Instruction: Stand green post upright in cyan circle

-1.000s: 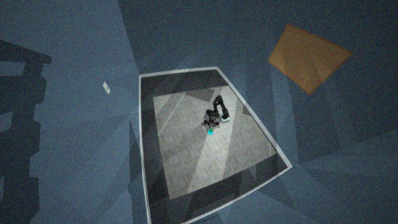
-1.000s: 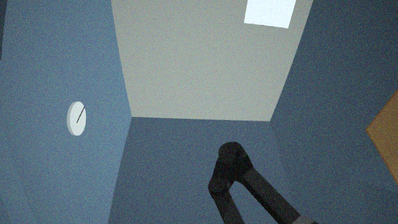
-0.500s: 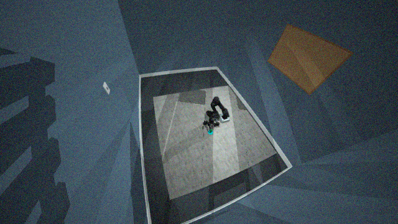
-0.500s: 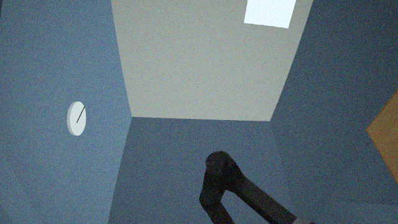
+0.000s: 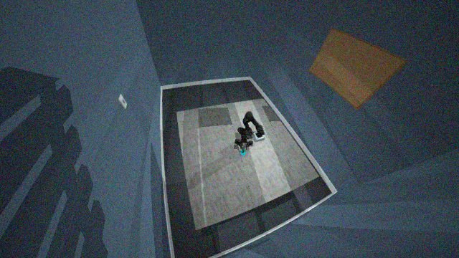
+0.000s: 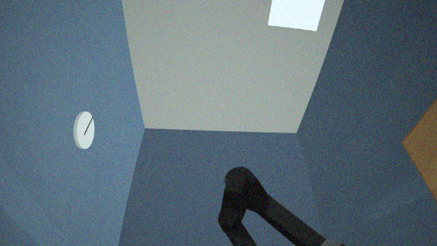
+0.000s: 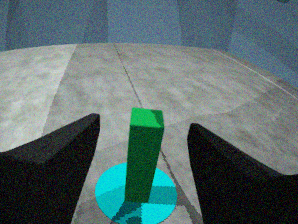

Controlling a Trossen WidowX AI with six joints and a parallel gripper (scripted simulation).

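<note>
Wrist view, nearest first: the claw (image 7: 143,163) fills the bottom of the frame, its 2 dark fingers spread apart at lower left and lower right, gripping nothing. There's daylight on both sides between them and the green post (image 7: 144,156), no contact showing. The post is upright, lower centre of the frame, its base planted inside the cyan circle (image 7: 109,189), with cyan showing to left, right and front of it. A shadow falls across the disc's near edge. Behind it the grey table (image 7: 80,76) runs up to a curved far edge, a thin dark seam crossing it, blue wall beyond.

From the top view, the black arm (image 5: 249,127) sits folded just above centre, a speck of cyan at its lower end. In the exterior view, only the arm's elbow appears, at bottom centre, and a clock (image 6: 84,130) hangs on the left wall.
</note>
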